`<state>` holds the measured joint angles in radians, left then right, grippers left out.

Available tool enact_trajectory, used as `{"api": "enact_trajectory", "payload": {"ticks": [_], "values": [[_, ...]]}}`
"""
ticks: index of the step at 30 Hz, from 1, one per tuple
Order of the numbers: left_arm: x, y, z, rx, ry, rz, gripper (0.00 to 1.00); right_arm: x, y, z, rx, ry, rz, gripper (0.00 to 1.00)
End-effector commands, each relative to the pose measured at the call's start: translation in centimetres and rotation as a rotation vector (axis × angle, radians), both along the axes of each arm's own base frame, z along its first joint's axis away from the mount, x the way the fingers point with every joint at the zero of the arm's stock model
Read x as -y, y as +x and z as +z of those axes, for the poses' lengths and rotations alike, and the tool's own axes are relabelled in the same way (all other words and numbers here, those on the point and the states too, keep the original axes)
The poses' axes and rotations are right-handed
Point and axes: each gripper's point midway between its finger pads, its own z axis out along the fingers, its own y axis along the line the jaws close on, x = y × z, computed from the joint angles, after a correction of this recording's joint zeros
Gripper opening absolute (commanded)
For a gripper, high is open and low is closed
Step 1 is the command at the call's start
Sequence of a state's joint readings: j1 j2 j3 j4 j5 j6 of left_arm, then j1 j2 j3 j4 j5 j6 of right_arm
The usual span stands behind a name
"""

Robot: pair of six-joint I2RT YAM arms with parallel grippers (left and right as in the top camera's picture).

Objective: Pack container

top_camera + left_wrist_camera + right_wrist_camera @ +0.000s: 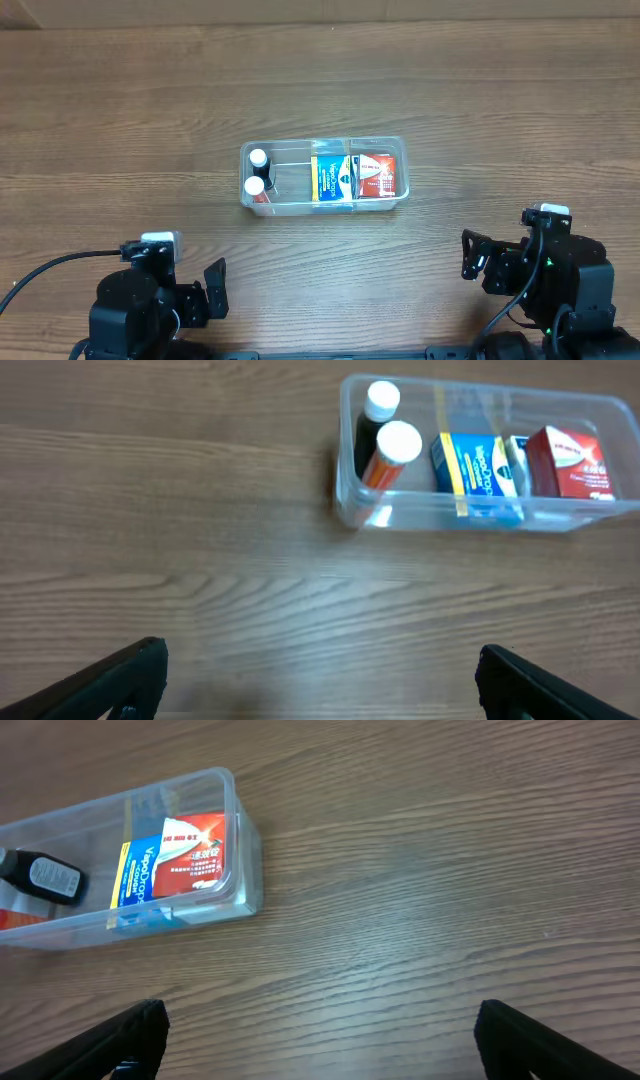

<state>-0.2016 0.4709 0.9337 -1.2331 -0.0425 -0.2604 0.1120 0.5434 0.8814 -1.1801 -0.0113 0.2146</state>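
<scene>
The clear plastic container (290,205) sits at the table's middle. Inside it stand two white-capped bottles (257,172) at the left end, a blue and yellow box (333,178) in the middle and a red box (380,174) at the right end. It also shows in the left wrist view (440,518) and the right wrist view (245,870). My left gripper (320,680) is open and empty near the front left edge. My right gripper (320,1040) is open and empty near the front right edge. Both are well apart from the container.
The wooden table (120,120) surrounds the container on all sides. A black cable (50,265) runs from the left arm at the front left.
</scene>
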Motion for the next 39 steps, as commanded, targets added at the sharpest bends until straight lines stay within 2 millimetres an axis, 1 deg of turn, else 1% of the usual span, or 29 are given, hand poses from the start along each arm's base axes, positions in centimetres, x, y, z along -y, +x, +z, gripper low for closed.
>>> {"api": "enact_trajectory", "payload": {"ticks": [1, 4, 5, 7, 8, 9, 11, 12, 14, 15, 16, 20, 21, 22, 23, 24, 39], "values": [[-0.3, -0.1, -0.2, 0.004, -0.001, 0.022, 1.0, 0.0, 0.0, 0.0, 0.006, -0.005, 0.007, 1.0], [-0.3, -0.1, -0.2, 0.004, -0.001, 0.022, 1.0, 0.0, 0.0, 0.0, 0.006, -0.005, 0.007, 1.0], [-0.3, -0.1, -0.2, 0.004, -0.001, 0.022, 1.0, 0.6, -0.1, 0.5, 0.035, -0.026, -0.018, 1.0], [-0.3, -0.1, -0.2, 0.004, -0.001, 0.022, 1.0, 0.7, -0.1, 1.0, 0.089, -0.026, -0.023, 1.0], [-0.3, -0.1, -0.2, 0.004, -0.001, 0.022, 1.0, 0.7, 0.1, 1.2, 0.157, -0.037, -0.006, 1.0], [-0.3, -0.1, -0.2, 0.004, -0.001, 0.022, 1.0, 0.6, 0.3, 1.1, 0.212, -0.039, 0.0, 1.0], [-0.3, -0.1, -0.2, 0.004, -0.001, 0.022, 1.0, 0.5, 0.7, -0.2, 0.287, -0.044, 0.017, 1.0], [-0.3, -0.1, -0.2, 0.004, -0.001, 0.022, 1.0, 0.0, 1.1, -0.9, 0.344, -0.049, 0.053, 1.0], [-0.3, -0.1, -0.2, 0.004, -0.001, 0.022, 1.0, -1.7, 2.0, -1.2, 0.491, -0.094, 0.189, 1.0], [-0.3, -0.1, -0.2, 0.004, -0.001, 0.022, 1.0, -2.0, 2.3, -1.5, 0.54, -0.111, 0.217, 1.0], [-0.3, -0.1, -0.2, 0.004, -0.001, 0.022, 1.0, -2.0, 2.6, -1.8, 0.576, -0.123, 0.22, 1.0], [-0.3, -0.1, -0.2, 0.004, -0.001, 0.022, 1.0, -2.3, 5.4, -2.2, 0.764, -0.129, 0.202, 1.0], [-0.3, -0.1, -0.2, 0.004, -0.001, 0.022, 1.0, -2.2, 5.9, -2.2, 0.812, -0.133, 0.188, 1.0], [-0.3, -0.1, -0.2, 0.004, -0.001, 0.022, 1.0, -1.7, 6.4, -2.6, 0.841, -0.144, 0.157, 1.0], [-0.3, -0.1, -0.2, 0.004, -0.001, 0.022, 1.0, -1.6, 6.6, -3.3, 0.838, -0.147, 0.151, 1.0], [-0.3, -0.1, -0.2, 0.004, -0.001, 0.022, 1.0, -1.5, 6.6, -4.3, 0.797, -0.15, 0.148, 1.0], [-0.3, -0.1, -0.2, 0.004, -0.001, 0.022, 1.0, -1.5, 6.6, -4.3, 0.799, -0.15, 0.149, 1.0]]}}
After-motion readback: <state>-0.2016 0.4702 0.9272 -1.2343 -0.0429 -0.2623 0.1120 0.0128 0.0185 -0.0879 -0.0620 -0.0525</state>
